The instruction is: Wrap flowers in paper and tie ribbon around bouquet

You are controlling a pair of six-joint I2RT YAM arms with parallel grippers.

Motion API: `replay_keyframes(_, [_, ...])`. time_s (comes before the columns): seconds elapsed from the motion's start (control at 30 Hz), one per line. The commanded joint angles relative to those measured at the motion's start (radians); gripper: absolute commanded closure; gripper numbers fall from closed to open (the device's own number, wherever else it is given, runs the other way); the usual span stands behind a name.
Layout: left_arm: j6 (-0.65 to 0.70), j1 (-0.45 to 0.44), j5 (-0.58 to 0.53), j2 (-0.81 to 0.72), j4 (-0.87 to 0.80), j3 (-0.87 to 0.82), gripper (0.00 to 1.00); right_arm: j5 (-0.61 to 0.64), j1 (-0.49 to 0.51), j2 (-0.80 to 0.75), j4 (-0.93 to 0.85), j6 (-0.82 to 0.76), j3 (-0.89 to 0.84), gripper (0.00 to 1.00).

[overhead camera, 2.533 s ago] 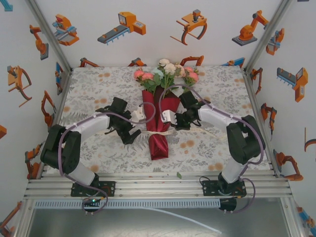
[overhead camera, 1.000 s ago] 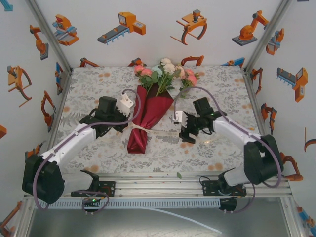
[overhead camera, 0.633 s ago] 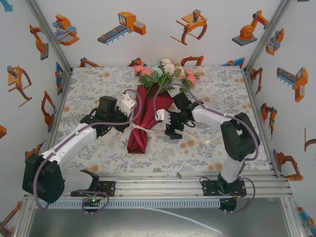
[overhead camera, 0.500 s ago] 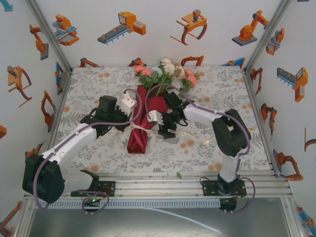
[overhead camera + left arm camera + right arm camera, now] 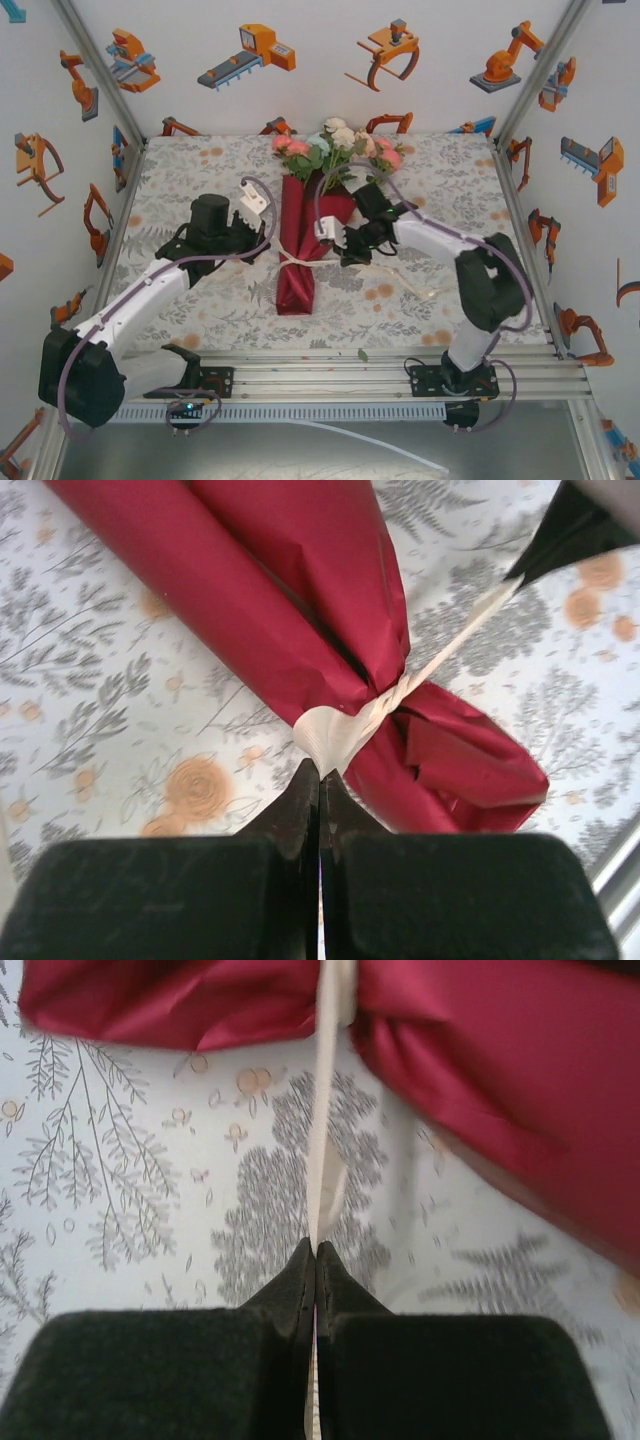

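Note:
The bouquet lies in the middle of the table with the flowers (image 5: 335,150) at the far end and the crimson paper (image 5: 298,230) rolled into a narrow cone around the stems. The cream ribbon (image 5: 300,260) is knotted round the cone's lower part. My left gripper (image 5: 267,250) sits just left of the cone, shut on the ribbon (image 5: 345,730) and raised above the wrap on the paper (image 5: 280,600). From the right side, my right gripper (image 5: 340,254) is shut on a taut ribbon strand (image 5: 322,1140) that runs up to the paper (image 5: 480,1070). In the wrist views the left gripper (image 5: 320,772) and right gripper (image 5: 315,1250) both pinch ribbon at their tips.
A loose ribbon tail (image 5: 410,284) trails over the patterned tablecloth (image 5: 200,170) to the right of the bouquet. A small green leaf (image 5: 362,354) lies at the table's near edge. Walls stand on the left, right and back.
The right gripper came in from the right and shut on the ribbon strand. The cone's lower end swung right, so the bouquet now lies straighter. The left gripper closed on the ribbon.

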Motion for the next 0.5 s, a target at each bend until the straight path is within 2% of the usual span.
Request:
replay_keyframes(0.0, [-0.060,-0.054,0.093,0.027,0.107,0.011,0.98,-0.057,-0.023,-0.104,0.039,0.065,-0.068,1.00])
replay_keyframes(0.1, [-0.079,-0.096,0.073,0.102,0.159,0.034,0.95,-0.068,-0.045,-0.138,0.073,0.100,-0.105,1.00])
replay_keyframes(0.13, [-0.080,-0.106,0.040,0.129,0.156,0.046,0.89,-0.067,-0.052,-0.143,0.085,0.109,-0.116,1.00])
replay_keyframes(0.23, [-0.055,-0.115,-0.138,0.157,0.122,0.049,0.62,-0.038,-0.068,-0.147,0.093,0.126,-0.128,1.00])
replay_keyframes(0.27, [-0.023,-0.115,-0.191,0.158,0.100,0.049,0.58,-0.034,-0.072,-0.148,0.092,0.127,-0.132,1.00])
replay_keyframes(0.4, [0.180,-0.112,-0.317,0.182,-0.135,0.108,0.54,-0.022,-0.085,-0.160,0.092,0.125,-0.136,1.00])
replay_keyframes(0.47, [0.249,-0.103,-0.329,0.195,-0.219,0.130,0.51,-0.023,-0.090,-0.162,0.092,0.121,-0.135,1.00])
